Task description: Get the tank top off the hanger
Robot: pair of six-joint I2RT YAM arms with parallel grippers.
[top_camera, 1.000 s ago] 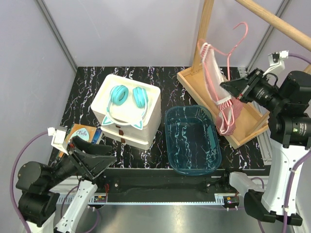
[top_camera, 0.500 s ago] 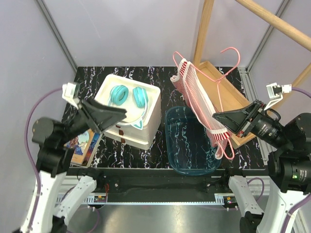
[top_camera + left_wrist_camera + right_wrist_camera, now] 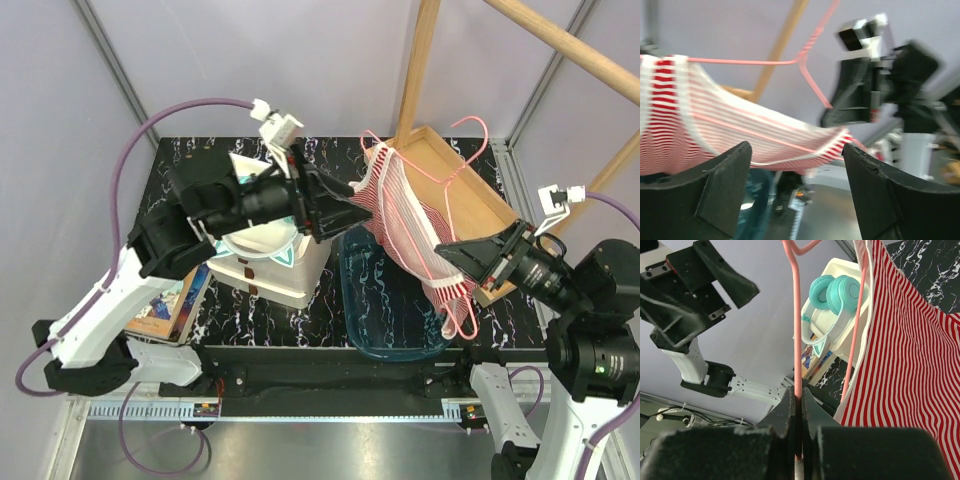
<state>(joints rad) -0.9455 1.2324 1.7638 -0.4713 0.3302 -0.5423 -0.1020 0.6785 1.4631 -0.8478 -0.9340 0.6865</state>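
The red-and-white striped tank top (image 3: 408, 222) hangs on the pink wire hanger (image 3: 452, 170), held in the air above the blue tub. My right gripper (image 3: 452, 254) is shut on the hanger's wire near its lower end; in the right wrist view the jaws (image 3: 799, 399) pinch the pink wire (image 3: 796, 330), with the tank top (image 3: 905, 350) to the right. My left gripper (image 3: 345, 205) is open and empty, just left of the tank top's upper strap. In the left wrist view its gripper (image 3: 797, 192) gapes below the tank top (image 3: 715, 125) and the hanger (image 3: 765, 62).
A blue tub (image 3: 372, 300) lies under the garment. A white box (image 3: 262, 262) with teal headphones (image 3: 832, 292) stands to the left. A wooden tray (image 3: 478, 196) and rack poles (image 3: 422, 62) stand at the back right. A book (image 3: 170, 298) lies at the left.
My left arm has risen and swung right across the white box, up to the tank top. My right gripper has kept the hanger and shifted it slightly left and down.
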